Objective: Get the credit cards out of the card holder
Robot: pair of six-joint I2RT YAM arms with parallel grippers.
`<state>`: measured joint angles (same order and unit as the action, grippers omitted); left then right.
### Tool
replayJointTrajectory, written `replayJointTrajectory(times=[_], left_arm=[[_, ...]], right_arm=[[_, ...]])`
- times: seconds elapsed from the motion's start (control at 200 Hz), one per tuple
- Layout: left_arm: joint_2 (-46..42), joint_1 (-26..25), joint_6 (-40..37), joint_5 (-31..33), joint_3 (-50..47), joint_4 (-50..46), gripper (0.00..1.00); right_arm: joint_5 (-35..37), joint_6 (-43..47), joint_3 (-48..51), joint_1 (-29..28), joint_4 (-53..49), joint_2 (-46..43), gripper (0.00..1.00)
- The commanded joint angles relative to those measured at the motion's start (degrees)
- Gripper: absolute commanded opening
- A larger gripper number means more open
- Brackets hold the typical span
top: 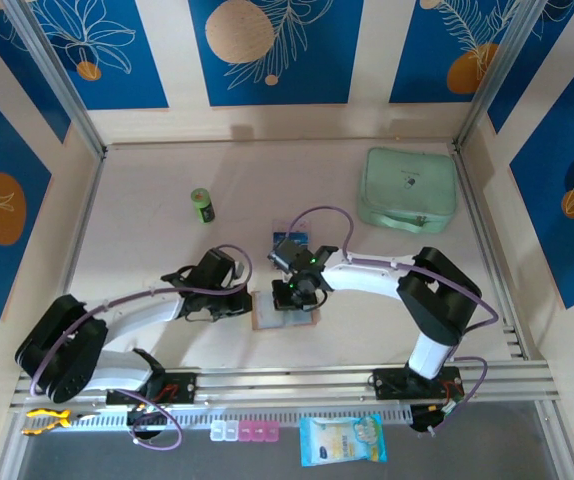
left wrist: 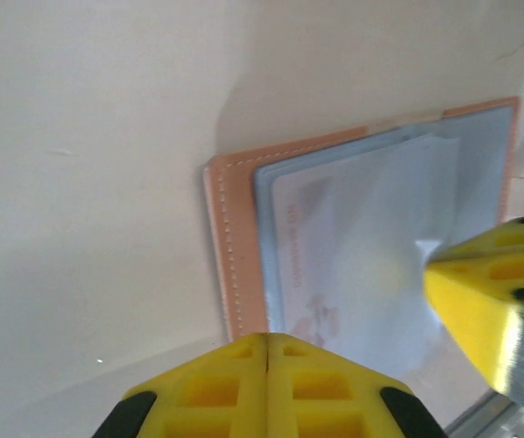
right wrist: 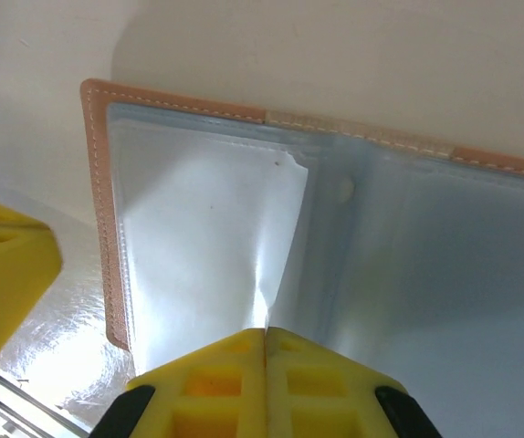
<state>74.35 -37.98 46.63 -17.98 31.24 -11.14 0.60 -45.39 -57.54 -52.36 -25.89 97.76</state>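
The tabletop (top: 167,240) is a pale, matte surface boxed in by walls with blue panels printed with white leaves and orange discs.

Little writing can be read. In the left wrist view a credit card (left wrist: 335,265) sits inside a clear grey-blue pocket; it is pale with reddish print that is too blurred to read. The mint-green case (top: 408,189) at the back right carries a small dark mark, too small to read. The print on the blue packet (top: 342,440) at the near edge is also illegible.

The card holder (top: 266,319) lies open and flat near the middle of the tabletop, between the 2 arms, with its tan stitched border around glossy pockets. The left tool (top: 244,301) is at its left edge, with its yellow fingers (left wrist: 235,379) pressed together, just short of the stitched border. The right tool (top: 299,297) is over the holder, and its fingers (right wrist: 303,379) are also together, at the lower edge of a shiny pocket leaf (right wrist: 207,246). Whether that leaf or a card is pinched between them cannot be told. Each wrist view catches 1 yellow finger of the other tool close by, which crowds the holder.

A small green cylinder (top: 202,205) stands well apart at the back left. A pink-and-white pill box (top: 246,431) lies beside the blue packet, in front of the rail.
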Motion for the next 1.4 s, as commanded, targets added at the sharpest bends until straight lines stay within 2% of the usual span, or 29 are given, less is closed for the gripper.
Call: replayJointTrajectory(times=[0.0, 0.185, 0.445, 0.915, 1.025, 1.175, 1.225, 1.311, 1.396], left_arm=[[-1.6, 0.6, 2.8, -2.0, 0.8, 2.1, 0.08], [-0.4, 0.6, 7.6, -5.8, -0.4, 9.2, 0.18], [2.6, 0.2, 10.5, -7.7, -1.4, 14.7, 0.32], [7.8, -1.3, 14.6, -8.3, -3.5, 22.7, 0.37], [9.3, -1.6, 15.6, -8.6, -3.9, 25.2, 0.35], [10.2, -2.0, 17.1, -9.2, -4.2, 28.1, 0.21], [10.2, -2.1, 17.2, -9.2, -4.1, 28.2, 0.17], [10.0, -2.2, 17.2, -9.4, -3.7, 28.0, 0.17], [9.5, -2.4, 17.2, -9.4, -2.8, 27.1, 0.18]], right_arm=[[-3.1, -0.9, 2.3, 0.9, 2.9, -2.0, 0.04], [-5.4, -1.7, 5.3, 2.1, 6.7, -2.8, 0.04], [-8.2, -2.6, 8.7, 3.6, 11.2, -5.6, 0.03], [-11.5, -3.1, 12.1, 5.2, 15.2, -8.1, 0.03], [-11.6, -3.2, 12.3, 5.3, 15.3, -8.0, 0.03], [-11.3, -3.2, 12.5, 5.3, 15.0, -8.3, 0.04], [-10.5, -3.0, 12.3, 5.3, 14.0, -8.4, 0.08], [-7.8, -2.6, 11.5, 5.3, 10.7, -9.3, 0.20], [-5.1, -2.0, 10.7, 5.2, 7.2, -10.5, 0.24]])
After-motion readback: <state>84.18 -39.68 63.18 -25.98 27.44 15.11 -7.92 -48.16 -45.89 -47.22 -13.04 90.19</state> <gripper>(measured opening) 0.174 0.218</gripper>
